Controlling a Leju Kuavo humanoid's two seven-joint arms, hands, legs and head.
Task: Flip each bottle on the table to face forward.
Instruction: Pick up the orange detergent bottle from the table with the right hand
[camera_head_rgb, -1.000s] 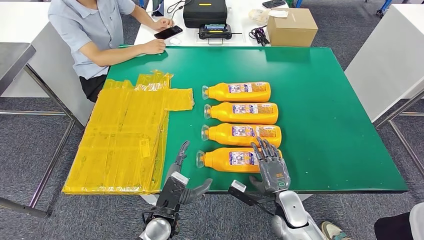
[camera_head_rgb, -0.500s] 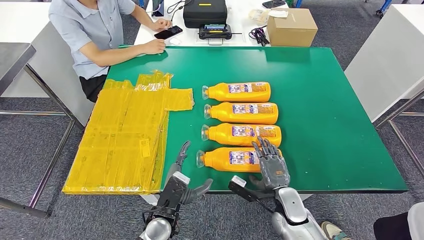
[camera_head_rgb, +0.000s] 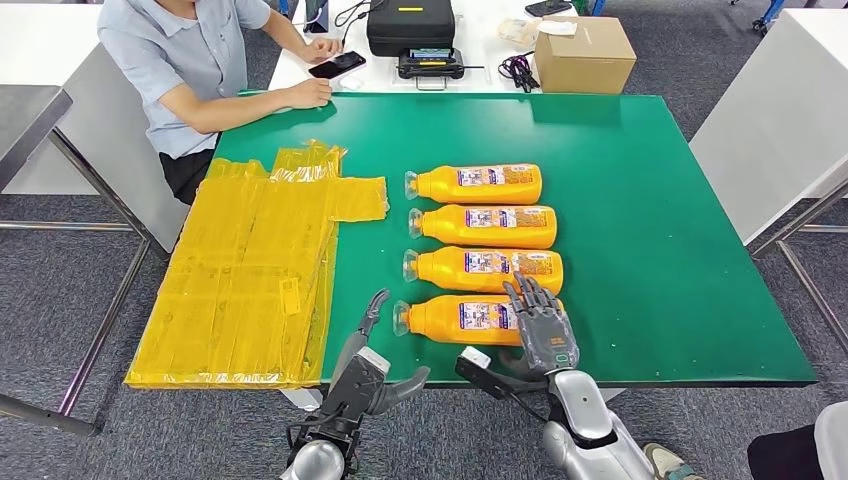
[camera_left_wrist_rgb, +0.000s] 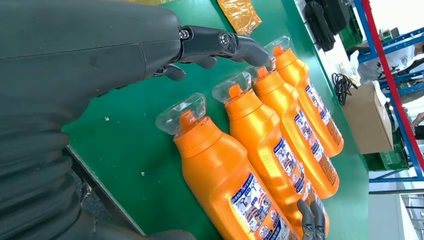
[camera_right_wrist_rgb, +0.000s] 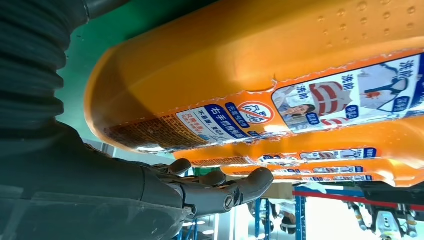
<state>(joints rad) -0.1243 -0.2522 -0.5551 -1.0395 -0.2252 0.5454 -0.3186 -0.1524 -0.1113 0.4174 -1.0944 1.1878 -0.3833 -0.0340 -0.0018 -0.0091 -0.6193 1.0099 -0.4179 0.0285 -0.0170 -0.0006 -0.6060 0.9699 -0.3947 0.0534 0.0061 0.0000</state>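
Bottles: four orange bottles are laid on their sides in a row on the green table (camera_head_rgb: 680, 250), caps toward the robot's left, labels up.
Nearest bottle (camera_head_rgb: 470, 319): it is placed at the front of the row, close to the table's near edge, just beside the second bottle (camera_head_rgb: 485, 270).
Right hand (camera_head_rgb: 543, 325): it is laid over the base end of the nearest bottle with fingers spread; no closed grip is seen, so it is judged to rest on the bottle rather than hold it.
Left hand (camera_head_rgb: 372, 362): it is held open and empty near the table's front edge, just short of the clear cap (camera_left_wrist_rgb: 181, 113).
Step in hand: the nearest bottle is judged to be approached for turning, and a grasp is not yet made.
Next move: the fingers would need to be closed around the bottle's body, with the cap end steadied by the left hand, before it is rolled over.
Beside: yellow plastic bags (camera_head_rgb: 250, 270) are spread to the robot's left, where a person (camera_head_rgb: 190, 60) is seated.
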